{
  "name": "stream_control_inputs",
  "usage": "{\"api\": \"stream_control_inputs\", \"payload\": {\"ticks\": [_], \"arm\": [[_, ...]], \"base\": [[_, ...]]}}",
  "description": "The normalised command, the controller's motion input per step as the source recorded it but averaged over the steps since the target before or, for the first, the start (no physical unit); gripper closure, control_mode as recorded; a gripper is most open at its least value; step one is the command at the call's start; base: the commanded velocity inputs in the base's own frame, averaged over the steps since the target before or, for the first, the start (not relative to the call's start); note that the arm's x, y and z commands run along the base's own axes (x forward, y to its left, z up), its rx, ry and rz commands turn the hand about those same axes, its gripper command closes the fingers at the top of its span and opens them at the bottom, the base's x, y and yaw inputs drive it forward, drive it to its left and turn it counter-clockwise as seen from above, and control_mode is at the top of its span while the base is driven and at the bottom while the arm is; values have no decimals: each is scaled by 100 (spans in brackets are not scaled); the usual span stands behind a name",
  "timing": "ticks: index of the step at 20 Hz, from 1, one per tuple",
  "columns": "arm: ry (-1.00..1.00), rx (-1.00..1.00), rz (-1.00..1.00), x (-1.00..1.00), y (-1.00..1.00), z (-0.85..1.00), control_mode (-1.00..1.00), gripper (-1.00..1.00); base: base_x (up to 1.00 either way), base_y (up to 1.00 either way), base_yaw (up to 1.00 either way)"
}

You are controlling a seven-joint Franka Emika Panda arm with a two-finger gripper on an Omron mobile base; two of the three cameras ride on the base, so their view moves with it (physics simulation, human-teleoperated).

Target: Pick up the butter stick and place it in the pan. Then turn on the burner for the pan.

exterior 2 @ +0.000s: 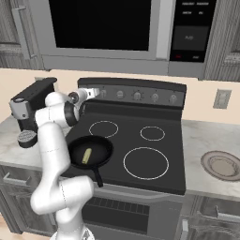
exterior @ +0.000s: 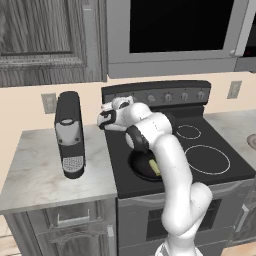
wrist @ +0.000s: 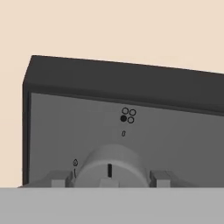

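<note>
From the hand camera I see my gripper (wrist: 109,180) up against the stove's control panel (wrist: 131,131), its two finger tips (wrist: 58,182) standing one on each side of a round grey knob (wrist: 110,168). The tips sit just beside the knob's flanks, but I cannot tell whether they press on it or merely bracket it, so I cannot tell if the gripper is clamped or loose. The knob's dark pointer line points straight up in this view, and above it a small diagram of four circles has the lower left one filled in black.

In the left base view the hand (exterior: 111,117) is stretched toward the left end of the panel. The right base view shows the same reach, the hand (exterior 2: 86,95) at the leftmost knob of the row.

The butter stick (exterior 2: 86,155) lies flat inside the pan (exterior 2: 90,152), near the middle of it. The pan sits on the front left burner of the black stove (exterior 2: 140,145), its long handle pointing toward the front edge. From the left side the arm hides much of the pan (exterior: 142,167), with the butter stick (exterior: 154,167) peeking out beside the forearm.

A coffee machine (exterior: 69,134) stands on the marble counter (exterior: 35,170) left of the stove. A round plate (exterior 2: 222,165) rests on the counter to the right.
</note>
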Motion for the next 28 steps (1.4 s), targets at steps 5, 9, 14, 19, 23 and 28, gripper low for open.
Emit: {"api": "stream_control_inputs", "payload": {"ticks": [5,9,14,19,23,28], "arm": [[0,-16,16,7,-1,0,-100,100],[0,-18,14,4,0,0,-100,100],[0,-16,10,6,0,0,-100,100],[0,-4,3,9,0,0,-100,100],[0,-8,3,6,0,0,-100,100],[0,-21,6,6,0,0,-100,100]], "base": [[0,0,0],[0,0,0],[0,0,0],[0,0,0],[0,0,0],[0,0,0]]}}
